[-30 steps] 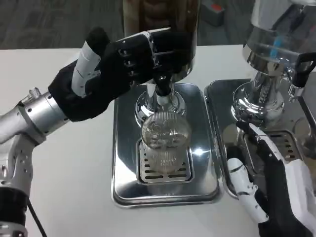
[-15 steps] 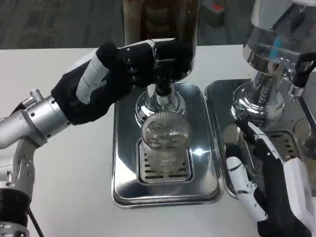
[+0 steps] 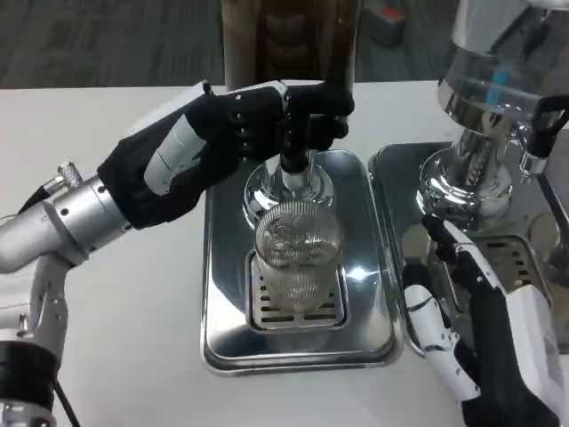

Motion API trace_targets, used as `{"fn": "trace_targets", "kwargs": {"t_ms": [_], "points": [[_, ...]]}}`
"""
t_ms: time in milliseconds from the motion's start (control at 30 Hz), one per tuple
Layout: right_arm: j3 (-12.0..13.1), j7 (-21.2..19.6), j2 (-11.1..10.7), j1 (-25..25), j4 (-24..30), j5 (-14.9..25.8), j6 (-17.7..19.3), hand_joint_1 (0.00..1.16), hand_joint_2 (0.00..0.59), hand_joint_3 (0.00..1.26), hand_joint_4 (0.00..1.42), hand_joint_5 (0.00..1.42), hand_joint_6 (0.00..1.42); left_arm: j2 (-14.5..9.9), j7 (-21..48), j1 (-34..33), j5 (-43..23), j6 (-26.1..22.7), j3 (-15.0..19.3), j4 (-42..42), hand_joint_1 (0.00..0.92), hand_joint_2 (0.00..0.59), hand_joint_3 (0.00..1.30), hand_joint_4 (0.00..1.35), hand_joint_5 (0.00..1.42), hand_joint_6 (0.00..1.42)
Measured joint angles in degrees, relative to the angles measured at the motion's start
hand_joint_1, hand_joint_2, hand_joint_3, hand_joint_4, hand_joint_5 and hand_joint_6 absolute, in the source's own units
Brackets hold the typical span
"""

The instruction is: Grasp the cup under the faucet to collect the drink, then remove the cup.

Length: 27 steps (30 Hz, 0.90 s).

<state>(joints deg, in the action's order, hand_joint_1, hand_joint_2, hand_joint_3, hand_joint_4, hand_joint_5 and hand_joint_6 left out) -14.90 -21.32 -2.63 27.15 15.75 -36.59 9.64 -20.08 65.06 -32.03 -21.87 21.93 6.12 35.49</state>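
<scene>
A ribbed clear glass cup (image 3: 298, 253) stands upright on the grate of the steel drip tray (image 3: 224, 294), directly below the faucet (image 3: 294, 167) of the dark drink dispenser (image 3: 289, 36). My left hand (image 3: 222, 133) reaches in from the left, and its fingers (image 3: 307, 111) curl over the black faucet handle above the cup. It does not touch the cup. At the lower right my right hand (image 3: 480, 342) lies with its fingers apart, holding nothing, to the right of the cup's tray.
A second dispenser (image 3: 498, 89) with a clear tank stands at the right on its own steel tray (image 3: 391, 178), close to my right hand. White tabletop (image 3: 133, 356) spreads to the left of the trays.
My left hand has turned and slid right, its fingers closing further over the faucet handle. The right hand has crept slightly left. The cup has not moved.
</scene>
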Motion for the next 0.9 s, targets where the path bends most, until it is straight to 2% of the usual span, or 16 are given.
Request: {"fn": "trace_targets", "kwargs": {"t_ms": [600, 900], "points": [[0.3, 1.8, -0.3, 0.1, 0.3, 1.0, 0.0, 0.04, 0.332, 0.19, 0.16, 0.18, 0.26, 0.0, 0.0, 0.2, 2.1, 6.5, -0.5, 1.0, 0.000, 0.059, 0.28, 0.17, 0.20, 0.22], [0.5, 4.0, -0.8, -0.5, 0.4, 1.9, 0.0, 0.05, 0.269, 0.14, 0.11, 0.13, 0.23, -0.6, -0.7, 0.4, 4.1, 10.9, -1.2, 2.4, 0.000, 0.062, 0.28, 0.17, 0.19, 0.22]]}}
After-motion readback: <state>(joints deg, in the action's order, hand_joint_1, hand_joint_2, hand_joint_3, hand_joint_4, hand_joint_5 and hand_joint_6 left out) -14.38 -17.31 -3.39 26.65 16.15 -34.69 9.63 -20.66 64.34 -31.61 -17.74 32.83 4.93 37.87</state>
